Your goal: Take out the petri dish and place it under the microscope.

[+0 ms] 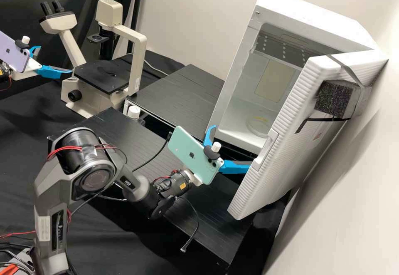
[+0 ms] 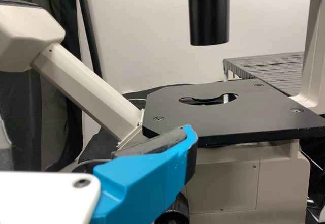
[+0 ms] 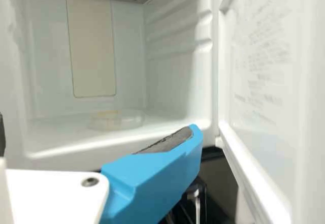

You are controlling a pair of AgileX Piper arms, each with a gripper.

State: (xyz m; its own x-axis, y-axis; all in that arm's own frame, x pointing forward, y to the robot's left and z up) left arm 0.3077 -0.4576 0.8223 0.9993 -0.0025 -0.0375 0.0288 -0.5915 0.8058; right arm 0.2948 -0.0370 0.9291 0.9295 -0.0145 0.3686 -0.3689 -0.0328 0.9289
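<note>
Black curtain (image 1: 20, 13) behind. My left claw (image 1: 55, 59) parted beside microscope (image 1: 138, 58); left wrist view: hole (image 2: 205, 101) through stage (image 2: 228, 122). Right arm (image 1: 48, 183) arched, right claw (image 1: 232, 147) spread before cabinet (image 1: 307, 6), petri dish (image 1: 260, 126) on its floor; right wrist view: door's printed inner face (image 3: 259, 82).

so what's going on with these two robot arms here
Neither arm is holding anything. The petri dish sits inside the white cabinet, its door open. The right gripper is open in front of it; the left gripper, also open, is by the microscope. The dish isn't there yet.
</note>
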